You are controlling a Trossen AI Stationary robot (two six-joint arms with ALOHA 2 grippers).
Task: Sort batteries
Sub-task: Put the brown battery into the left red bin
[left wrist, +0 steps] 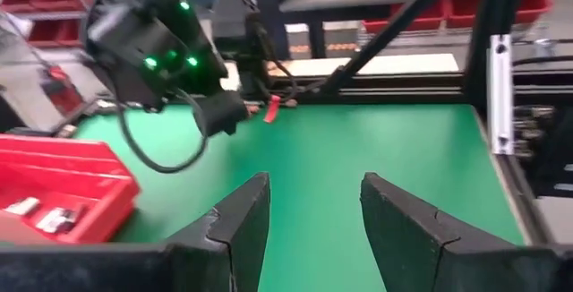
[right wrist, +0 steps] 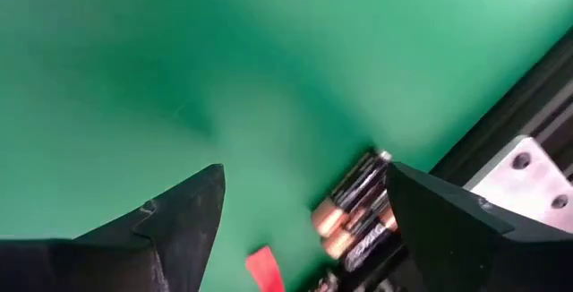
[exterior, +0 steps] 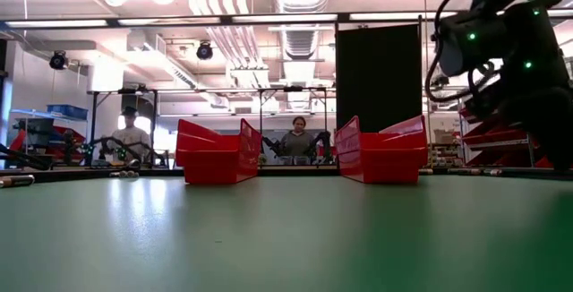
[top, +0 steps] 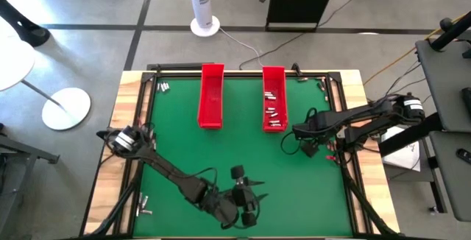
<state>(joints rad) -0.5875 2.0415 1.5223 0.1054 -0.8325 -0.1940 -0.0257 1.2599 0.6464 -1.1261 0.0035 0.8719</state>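
two red trays [top: 211,96] stand beyond the right gripper [top: 296,132], batteries [right wrist: 356,207] beside it.

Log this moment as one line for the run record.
right gripper: fingers open beside batteries at mat's right edge | left gripper: fingers open, empty, near front | right red tray: holds batteries | left red tray: contents unclear

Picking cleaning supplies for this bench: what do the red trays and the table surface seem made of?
The red trays look like moulded plastic: uniform colour, thin walls, slight sheen. The table surface looks like a matte green mat or felt-like sheet, though the low view shows soft reflections; I cannot tell which.
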